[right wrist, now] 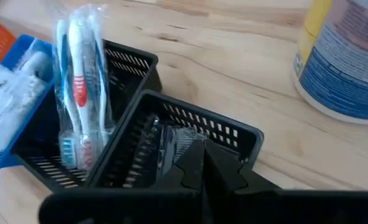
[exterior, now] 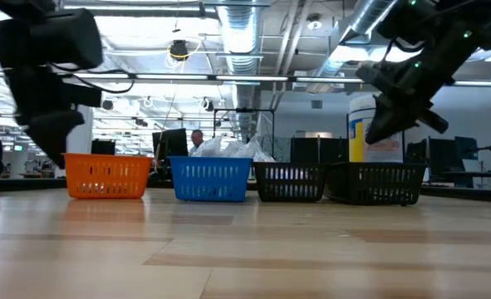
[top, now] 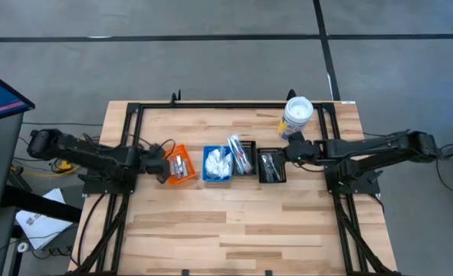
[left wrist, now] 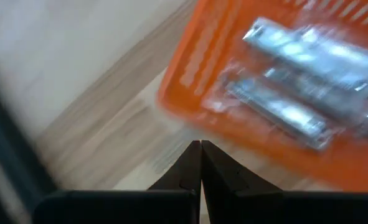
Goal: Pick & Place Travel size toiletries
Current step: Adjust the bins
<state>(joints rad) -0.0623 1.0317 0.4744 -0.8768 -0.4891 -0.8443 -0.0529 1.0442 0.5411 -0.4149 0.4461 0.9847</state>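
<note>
Toiletries sit sorted in four bins: silvery tubes [left wrist: 296,81] in the orange bin [top: 179,165], white packets [top: 217,162] in the blue, wrapped sticks [right wrist: 81,87] in a black one. I see both grippers, left [left wrist: 200,163] and right [right wrist: 203,163], closed and empty. The tub's [top: 297,116] label is unreadable.

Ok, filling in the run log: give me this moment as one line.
left gripper: shut, empty, by orange bin | right gripper: shut, empty, over rightmost black bin | toiletries: in bins
</note>
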